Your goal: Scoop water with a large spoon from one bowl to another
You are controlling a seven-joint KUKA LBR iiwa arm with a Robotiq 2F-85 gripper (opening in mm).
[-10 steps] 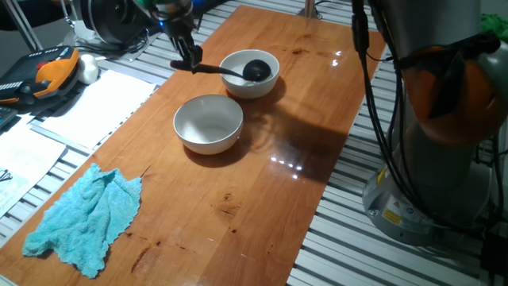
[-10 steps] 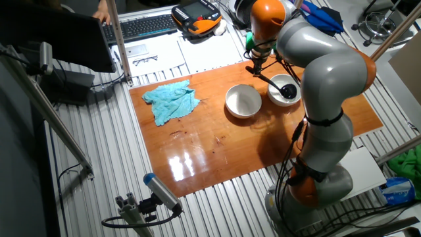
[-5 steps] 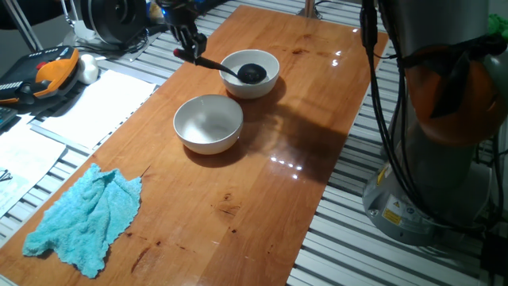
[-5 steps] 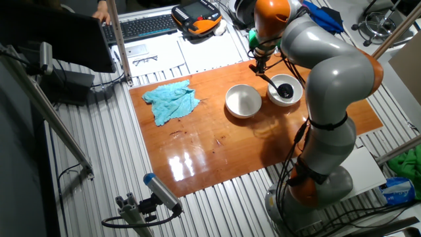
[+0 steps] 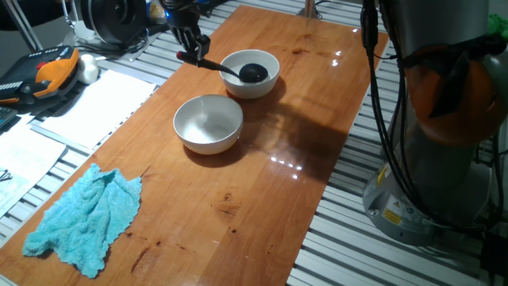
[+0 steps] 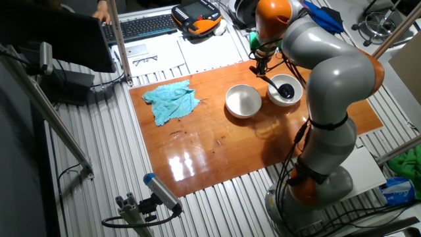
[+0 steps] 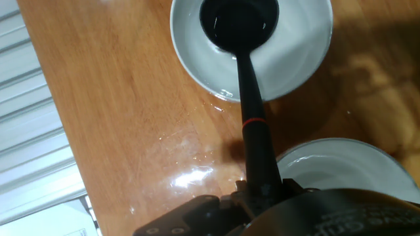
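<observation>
My gripper point(image 5: 189, 54) is pinched on the end of the large spoon point(image 5: 230, 71), holding its handle up at a slant above the bench point(image 5: 262, 183). From the hand view, the handle point(image 7: 252, 131) runs straight away from my fingers, passes a thin red ring, and drops over the rim of the far bowl point(image 7: 308, 52). The spoon's black head point(image 7: 237, 23) sits low inside that bowl, and faint glints on it suggest liquid, though the water point(image 7: 289, 46) is hard to make out against the white.

In one fixed view, the far bowl point(image 5: 266, 83) stands near the far left edge of the bench, and the second bowl point(image 5: 208, 127) sits just beside it, toward the middle, near but apart. I cannot tell whether the second bowl holds anything. A few wet streaks point(image 7: 190, 174) shine on the wood between the 2 bowls and my hand.

A crumpled turquoise cloth point(image 5: 83, 218) lies at the near left corner of the bench, well apart from both bowls. In the other fixed view, my arm point(image 6: 329, 72) arches over the bench to reach the spoon point(image 6: 273, 82).
</observation>
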